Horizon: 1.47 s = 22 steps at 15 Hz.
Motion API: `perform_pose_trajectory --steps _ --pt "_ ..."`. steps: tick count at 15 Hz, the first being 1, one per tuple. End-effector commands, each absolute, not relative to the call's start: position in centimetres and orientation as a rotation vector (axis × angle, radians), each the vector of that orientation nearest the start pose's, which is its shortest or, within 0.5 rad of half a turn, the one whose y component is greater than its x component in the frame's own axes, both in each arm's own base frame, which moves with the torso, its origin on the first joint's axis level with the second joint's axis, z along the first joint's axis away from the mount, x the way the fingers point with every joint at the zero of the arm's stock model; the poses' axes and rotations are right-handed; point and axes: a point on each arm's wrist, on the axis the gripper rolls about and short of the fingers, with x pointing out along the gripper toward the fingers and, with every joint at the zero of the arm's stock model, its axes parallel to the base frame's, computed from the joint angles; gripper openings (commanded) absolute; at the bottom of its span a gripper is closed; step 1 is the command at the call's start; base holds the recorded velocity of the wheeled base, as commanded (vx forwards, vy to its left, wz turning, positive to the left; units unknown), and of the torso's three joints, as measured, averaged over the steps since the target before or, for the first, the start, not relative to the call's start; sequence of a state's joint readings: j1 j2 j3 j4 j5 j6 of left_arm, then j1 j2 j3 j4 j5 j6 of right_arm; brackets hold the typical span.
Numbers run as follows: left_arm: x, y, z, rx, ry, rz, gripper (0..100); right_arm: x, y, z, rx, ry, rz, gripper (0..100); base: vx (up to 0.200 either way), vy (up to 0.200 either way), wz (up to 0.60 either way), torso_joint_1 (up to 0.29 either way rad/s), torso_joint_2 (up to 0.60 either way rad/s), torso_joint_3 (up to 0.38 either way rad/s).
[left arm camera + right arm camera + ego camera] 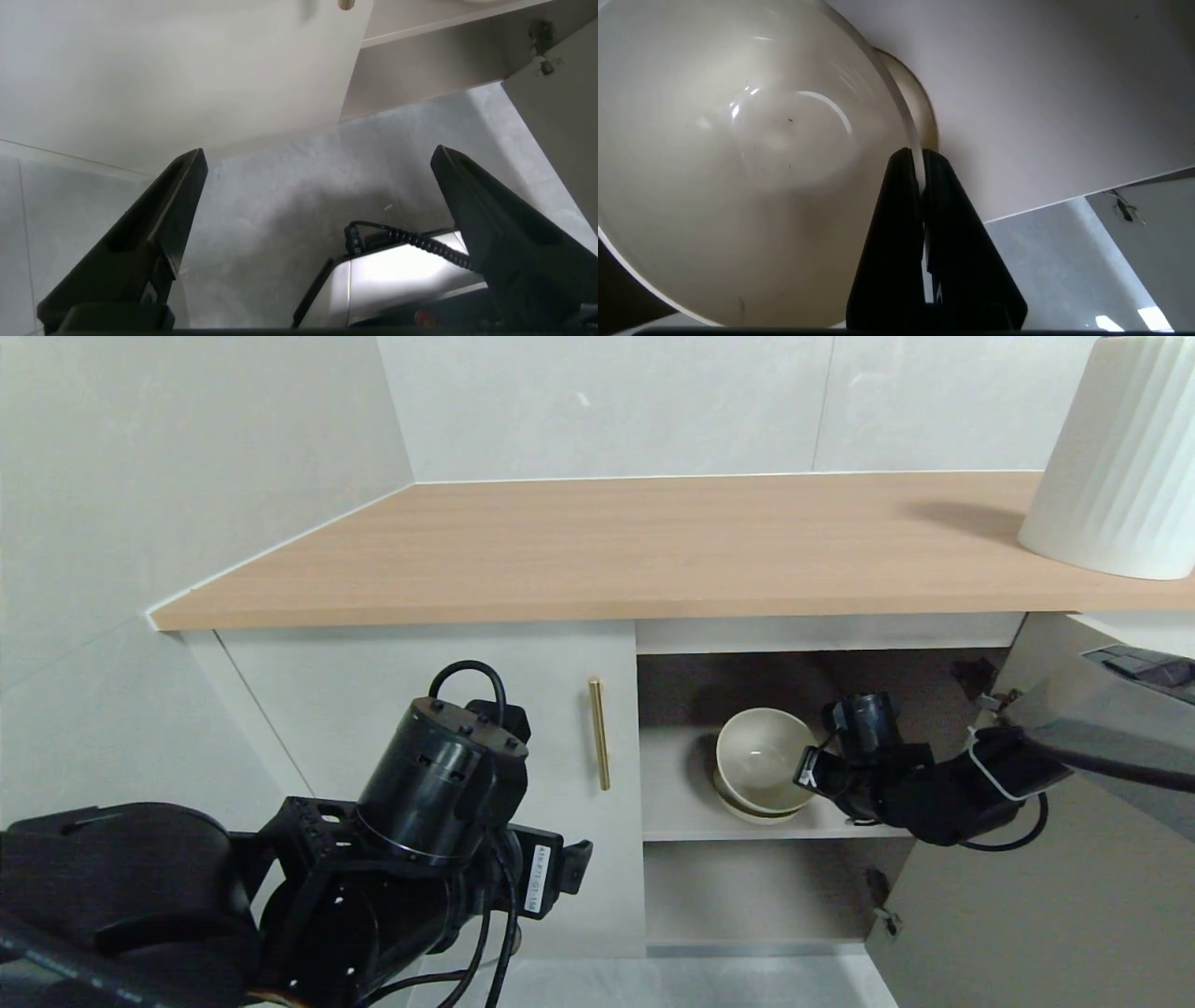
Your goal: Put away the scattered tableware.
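The wooden countertop (653,551) spans the cabinet (373,663), and a white ribbed container (1120,467) stands on its right end. The cabinet's left door is closed. Its right door (1074,896) stands open, so you can see two shelves.

Note the left arm low in front of the closed door, bent at the elbow with the wrist turned down. The left gripper (318,159) points at the grey floor (280,215). Its fingers are spread wide with nothing between them.

The right arm extends past the open door into the upper compartment. The right gripper (810,770) is clamped on the right rim of the cream bowl (761,756); in the right wrist view you see the fingers (906,215) pinching the rim from both sides.

The bowl is tilted, opening towards you, on a second dish (747,807) lying on the upper shelf (681,803).

A brass handle (598,733) runs upright on the closed door.

A white label strip (535,887) on the left arm is too small to read.
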<state>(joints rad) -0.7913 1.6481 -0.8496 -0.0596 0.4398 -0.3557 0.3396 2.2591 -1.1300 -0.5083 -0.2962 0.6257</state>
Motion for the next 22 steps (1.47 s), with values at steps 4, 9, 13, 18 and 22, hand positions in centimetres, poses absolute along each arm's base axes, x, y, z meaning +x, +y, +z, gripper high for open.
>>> perform_pose_trajectory --steps 4,9,13,18,22 --pt "20.0 -18.9 15.7 0.090 0.656 -0.219 100 39.8 13.4 4.0 0.415 0.571 -0.141 0 0.000 0.000 0.00 0.000 0.00 0.000" --pt "20.0 -18.8 15.8 0.087 0.655 -0.217 100 39.8 13.4 3.8 0.413 0.571 -0.142 0 0.000 0.000 0.00 0.000 0.00 0.000" --pt "20.0 -18.9 15.7 0.088 0.656 -0.219 100 39.8 13.4 3.8 0.412 0.573 -0.142 0 0.000 0.000 0.00 0.000 0.00 0.000" --pt "20.0 -18.9 15.7 0.085 0.657 -0.216 100 39.9 13.4 3.8 0.414 0.573 -0.139 100 0.000 0.000 0.00 0.000 0.00 0.000" --pt "20.3 -18.8 15.7 0.079 0.657 -0.206 100 39.5 13.4 4.9 0.419 0.561 -0.129 100 0.000 0.000 0.00 0.000 0.00 0.000"
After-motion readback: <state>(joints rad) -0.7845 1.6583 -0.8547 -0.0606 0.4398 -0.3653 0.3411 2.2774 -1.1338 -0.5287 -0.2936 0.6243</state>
